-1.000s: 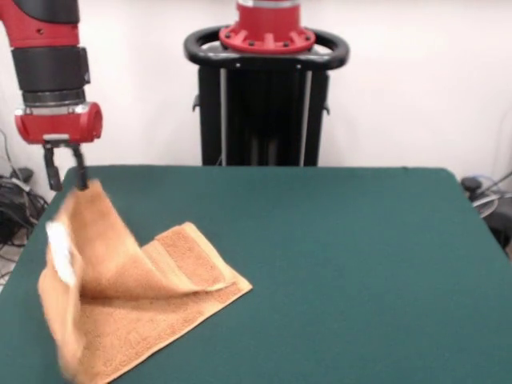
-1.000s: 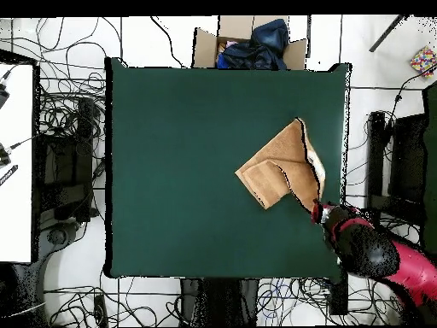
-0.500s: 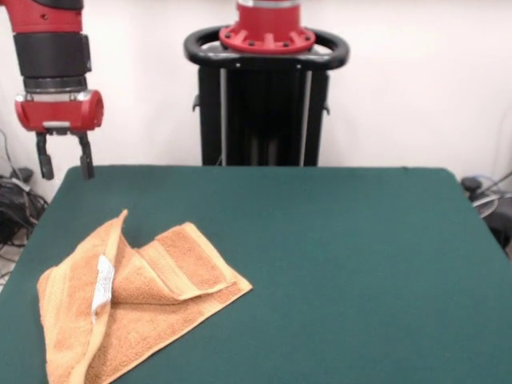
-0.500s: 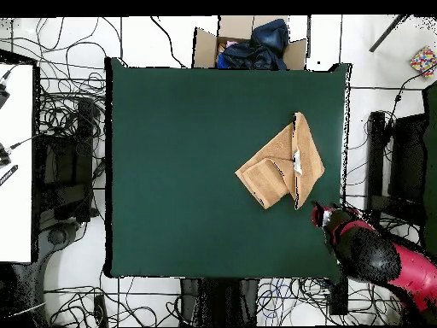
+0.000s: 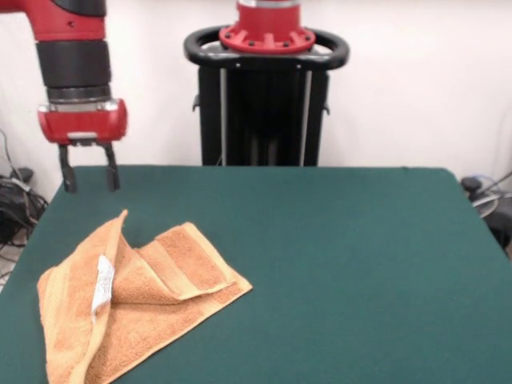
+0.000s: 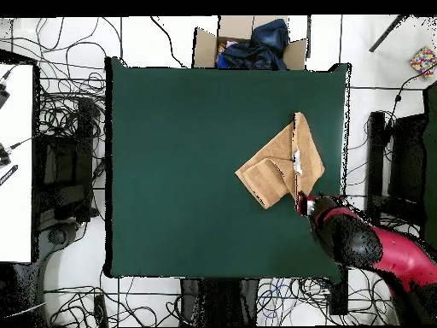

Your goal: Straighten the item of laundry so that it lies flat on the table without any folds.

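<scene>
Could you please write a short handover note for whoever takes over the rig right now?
Gripper: open, empty, raised above the table at the towel's back corner.
Orange-tan terry-cloth towel: lies crumpled on the dark green felt table, near one side edge; one flap is folded over the middle, and the edge with the small white label is turned up.
Done: nothing flat yet.
Left: unfold the flap, spread the towel smooth.
</scene>
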You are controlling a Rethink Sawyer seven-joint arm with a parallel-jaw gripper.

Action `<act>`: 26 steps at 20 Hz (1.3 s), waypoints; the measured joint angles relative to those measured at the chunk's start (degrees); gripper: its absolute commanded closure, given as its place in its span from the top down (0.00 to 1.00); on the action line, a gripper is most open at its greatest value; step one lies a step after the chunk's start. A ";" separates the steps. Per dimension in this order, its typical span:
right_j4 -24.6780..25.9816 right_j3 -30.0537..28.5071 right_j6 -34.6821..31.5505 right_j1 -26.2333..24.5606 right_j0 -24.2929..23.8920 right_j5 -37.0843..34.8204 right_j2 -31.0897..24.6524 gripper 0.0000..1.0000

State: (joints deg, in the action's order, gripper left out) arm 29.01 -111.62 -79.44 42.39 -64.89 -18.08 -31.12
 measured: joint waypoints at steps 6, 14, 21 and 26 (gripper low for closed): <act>-0.01 2.34 0.00 -1.03 6.70 0.00 0.79 1.00; -0.50 8.23 0.00 -5.45 13.59 -0.01 2.47 1.00; -0.48 12.66 0.00 -10.19 14.20 -0.01 3.60 1.00; -0.48 14.60 0.00 -12.43 14.13 0.00 3.74 1.00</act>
State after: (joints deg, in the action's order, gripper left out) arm 28.53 -97.02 -79.44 29.96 -50.77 -18.08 -27.38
